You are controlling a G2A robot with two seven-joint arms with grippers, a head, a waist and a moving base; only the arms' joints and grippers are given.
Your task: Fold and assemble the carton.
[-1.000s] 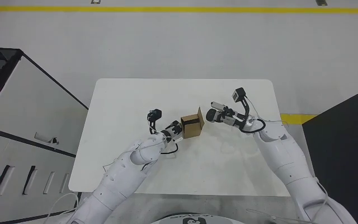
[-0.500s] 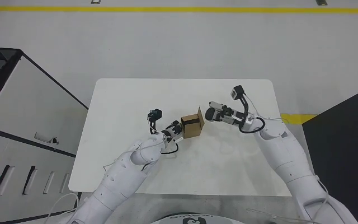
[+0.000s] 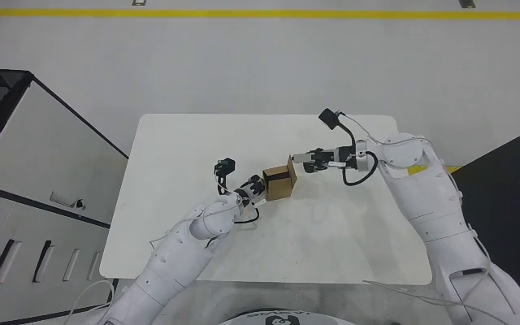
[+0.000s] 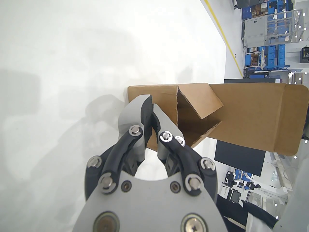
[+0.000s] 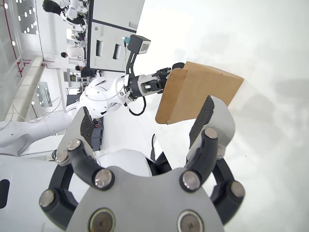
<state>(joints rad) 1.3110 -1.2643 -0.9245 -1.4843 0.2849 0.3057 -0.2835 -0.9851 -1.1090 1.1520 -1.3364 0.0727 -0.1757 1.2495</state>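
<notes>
Left claw (image 4: 152,109): clamped on the carton (image 3: 279,184) at its side wall, apparently steadying it near the middle of the counter (image 3: 341,244). Right claw (image 5: 147,108): spread apart just beside the raised flap (image 5: 178,97), likely poised to fold it shut.

White table (image 3: 187,146) is seen at frame centre, with grey floor (image 3: 260,65) spread around it. Yellow line (image 3: 244,13) is run along the top edge. Grey cabinet (image 3: 49,162) is placed at left, black panel (image 3: 496,187) at right edge.
</notes>
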